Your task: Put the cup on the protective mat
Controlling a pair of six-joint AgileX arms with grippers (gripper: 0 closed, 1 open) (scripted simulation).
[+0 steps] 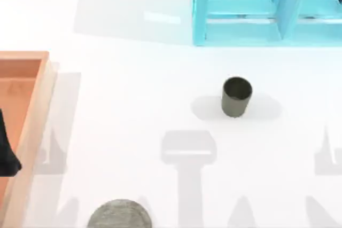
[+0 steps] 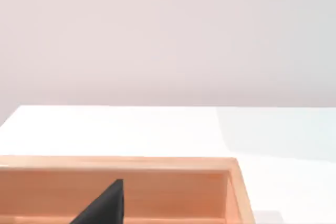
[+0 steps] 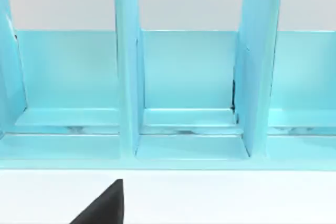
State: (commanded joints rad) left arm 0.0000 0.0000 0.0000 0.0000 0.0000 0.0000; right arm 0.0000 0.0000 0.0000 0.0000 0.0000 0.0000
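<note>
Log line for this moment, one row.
dark olive-grey cylindrical cup: upright, free, right of centre | speckled grey round mat: near edge, bare | left gripper: over orange wooden tray | stage: not grasped

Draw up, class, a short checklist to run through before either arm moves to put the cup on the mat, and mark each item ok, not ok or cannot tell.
1. Cup upright on the table: ok.
2. Cup free, nothing touching it: ok.
3. Protective mat bare, nothing on its visible part: ok; it is cut off by the top view's lower edge.
4. Path from cup to mat across the table free of things: ok.
5. Cup already on the mat: not ok; they lie well apart.
6. Left end effector over the orange tray, open or shut: cannot tell.
</note>
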